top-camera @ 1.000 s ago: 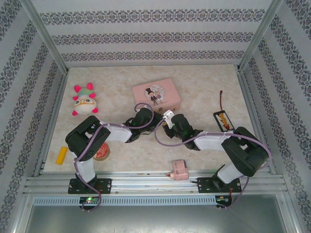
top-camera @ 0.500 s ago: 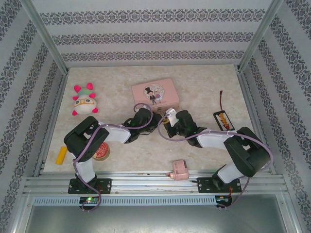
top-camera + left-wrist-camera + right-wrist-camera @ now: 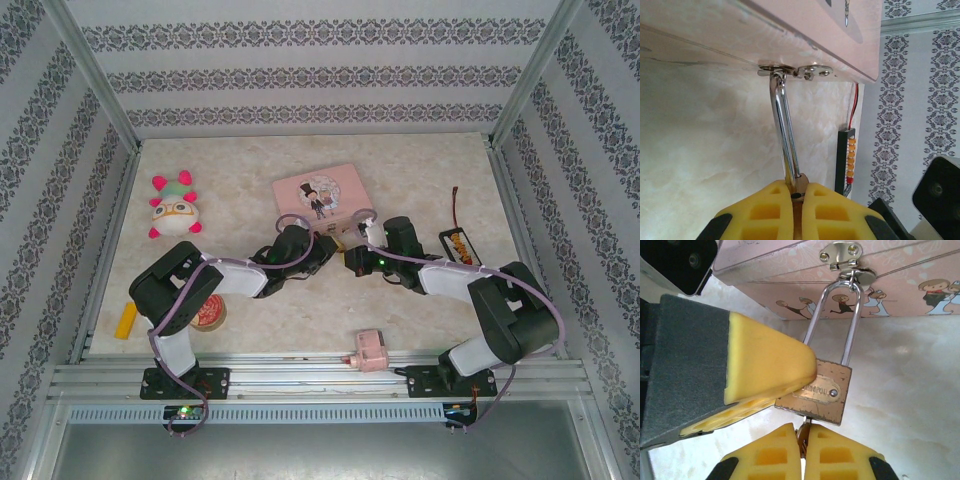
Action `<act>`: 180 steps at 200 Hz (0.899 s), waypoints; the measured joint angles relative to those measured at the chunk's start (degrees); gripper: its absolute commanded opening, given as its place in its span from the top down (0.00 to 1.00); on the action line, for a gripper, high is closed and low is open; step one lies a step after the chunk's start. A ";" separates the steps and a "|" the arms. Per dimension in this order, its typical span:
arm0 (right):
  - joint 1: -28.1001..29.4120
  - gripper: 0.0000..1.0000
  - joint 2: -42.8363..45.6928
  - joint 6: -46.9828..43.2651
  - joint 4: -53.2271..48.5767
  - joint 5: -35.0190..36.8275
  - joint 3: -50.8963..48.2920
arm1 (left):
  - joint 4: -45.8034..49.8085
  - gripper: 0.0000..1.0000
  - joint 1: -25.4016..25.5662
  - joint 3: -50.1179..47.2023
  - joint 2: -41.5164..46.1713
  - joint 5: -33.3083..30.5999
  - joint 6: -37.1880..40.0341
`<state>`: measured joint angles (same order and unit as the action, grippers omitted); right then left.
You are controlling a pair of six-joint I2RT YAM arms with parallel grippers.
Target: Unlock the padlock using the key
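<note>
Nearest us on the desk (image 3: 420,170) is the small pink block (image 3: 368,350). A tape roll (image 3: 210,312) and a yellow block (image 3: 126,320) sit off to the left.

Further in, the two arms meet mid-desk. The right gripper (image 3: 802,437) has its jaws pinched tight on a sliver of metal. By the look of it that's the key (image 3: 802,427), right at the bottom of the padlock (image 3: 815,395). The left gripper (image 3: 796,189) has its jaws clamped on the padlock's brass body from the side.

The padlock's long silver shackle (image 3: 785,130) is hooked through the hasp (image 3: 845,260) on the front of the pink tin box (image 3: 322,195), just past the jaws.

Farther back on the left we've got a plush toy (image 3: 172,207), and over on the right a black strip with orange bits (image 3: 458,246).
</note>
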<state>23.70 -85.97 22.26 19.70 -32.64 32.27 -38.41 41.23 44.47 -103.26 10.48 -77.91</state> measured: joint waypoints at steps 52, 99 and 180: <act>-0.66 1.00 -0.35 5.77 -0.63 -2.71 0.68 | 0.59 0.96 0.02 0.00 0.66 -0.20 -0.22; -0.83 1.00 -0.44 6.62 -0.59 -3.74 0.72 | 0.24 0.82 0.07 -0.59 1.01 -0.26 -0.59; -2.99 1.00 -0.85 7.89 -0.07 -2.99 1.07 | -1.22 0.53 0.04 -2.95 1.27 -1.16 -1.09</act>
<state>20.71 -86.83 30.15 19.64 -35.64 33.34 -39.64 41.28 41.52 -102.00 9.32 -79.00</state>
